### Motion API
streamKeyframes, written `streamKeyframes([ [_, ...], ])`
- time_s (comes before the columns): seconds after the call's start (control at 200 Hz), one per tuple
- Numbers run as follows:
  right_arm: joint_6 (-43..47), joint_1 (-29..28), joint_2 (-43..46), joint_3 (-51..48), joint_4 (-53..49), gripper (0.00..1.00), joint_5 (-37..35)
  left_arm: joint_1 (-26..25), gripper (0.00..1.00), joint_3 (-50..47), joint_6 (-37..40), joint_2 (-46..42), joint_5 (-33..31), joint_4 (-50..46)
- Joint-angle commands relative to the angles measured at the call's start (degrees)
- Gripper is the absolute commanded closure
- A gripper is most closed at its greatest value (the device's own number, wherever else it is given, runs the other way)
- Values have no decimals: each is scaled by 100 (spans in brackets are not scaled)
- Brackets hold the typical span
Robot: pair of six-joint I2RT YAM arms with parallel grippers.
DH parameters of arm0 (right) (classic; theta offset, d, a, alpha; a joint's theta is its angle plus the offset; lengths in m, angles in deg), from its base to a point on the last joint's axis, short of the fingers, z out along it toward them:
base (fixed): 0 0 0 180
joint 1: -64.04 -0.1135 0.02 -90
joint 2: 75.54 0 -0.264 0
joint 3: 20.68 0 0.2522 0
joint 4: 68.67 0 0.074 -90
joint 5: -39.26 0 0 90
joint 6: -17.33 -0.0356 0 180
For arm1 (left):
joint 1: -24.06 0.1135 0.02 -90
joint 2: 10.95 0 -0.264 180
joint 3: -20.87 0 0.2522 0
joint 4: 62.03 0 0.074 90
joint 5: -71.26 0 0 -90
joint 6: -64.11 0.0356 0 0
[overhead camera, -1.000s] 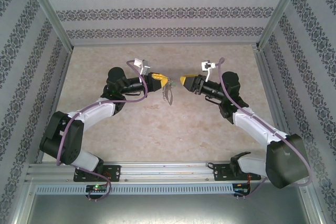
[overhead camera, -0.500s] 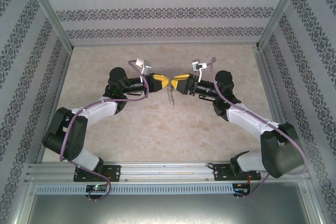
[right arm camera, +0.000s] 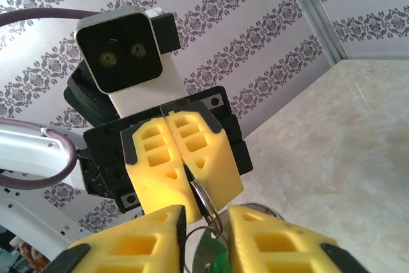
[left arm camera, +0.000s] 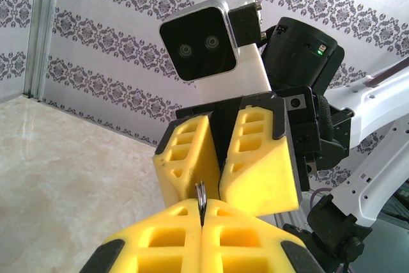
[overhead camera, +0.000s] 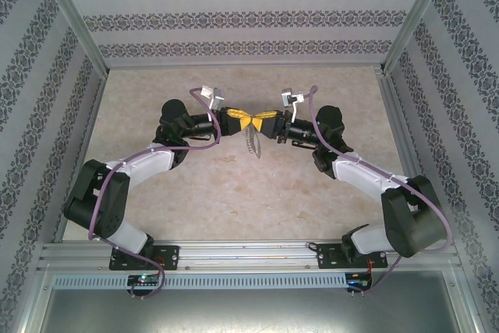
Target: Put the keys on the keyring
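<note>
**Item 1, left jaws.** Yellow fingers (left arm camera: 160, 247) pressed flat together with no gap. A thin metal loop, taken to be the upper end of the keyring (overhead camera: 249, 143), is nipped edge-on at their tips. In the overhead view the left arm (overhead camera: 148, 163) reaches in from the left, with its tips at mid-desk.

**Item 2, right jaws.** Yellow fingers (right arm camera: 281, 241) stand a little apart, tip to tip with the left pair. Rings and the green tag lie in the gap. Whether the fingers pinch any of these cannot be told. The right arm (overhead camera: 366, 177) reaches in from the right.

**Item 3, keyring.** Dark grey oval loop with small grey bits down one side. It hangs in the air straight below the point where the two pairs of tips meet, above the desk (overhead camera: 234, 200) and clear of it.

**Item 4, keys (right arm camera: 220, 263).** Bright green plastic tag at the bottom edge of the right wrist view, low between the right fingers. A round silver piece sits just beside and above it, and two thin wire rings run up from there toward the closed left tips. How these rings are linked cannot be made out.

**Item 5, desk.** Pale marbled top with metal rails along its edges.

**Item 6, walls (overhead camera: 249, 21).** Striped damask paper, grey on white, on three sides.
</note>
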Motion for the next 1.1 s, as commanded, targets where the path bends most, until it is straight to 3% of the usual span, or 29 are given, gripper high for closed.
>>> streamKeyframes([
  [0.0, -90, -25, -61, -28, 541, 77, 255, -50, 100, 184, -31, -24, 157, 406],
  [0.155, -163, -30, -80, -38, 684, 85, 331, -52, 100, 184, -10, -37, 133, 393],
  [0.275, -157, -18, -81, -60, 684, 100, 359, -51, 100, 172, -5, -43, 121, 397],
  [0.49, -137, 136, -77, -140, 616, 100, 194, -37, 100, 162, 51, -99, -94, 327],
  [0.54, -145, 189, -76, -141, 599, 100, 168, -24, 94, 171, 123, -142, -158, 236],
  [0.62, -92, 292, -70, -103, 480, 100, 166, 8, 75, 209, 229, -217, -246, 58],
  [0.759, 340, 370, -18, 105, -183, 100, 201, 68, 56, 312, 445, -349, -309, -347],
  [0.904, 1336, 355, 62, 447, -1499, 100, 85, 95, 46, 597, 859, -361, -174, -1127],
  [1.094, 2571, 367, -14, 929, -2940, 100, -132, 110, 41, 932, 1452, -263, -64, -2128],
])
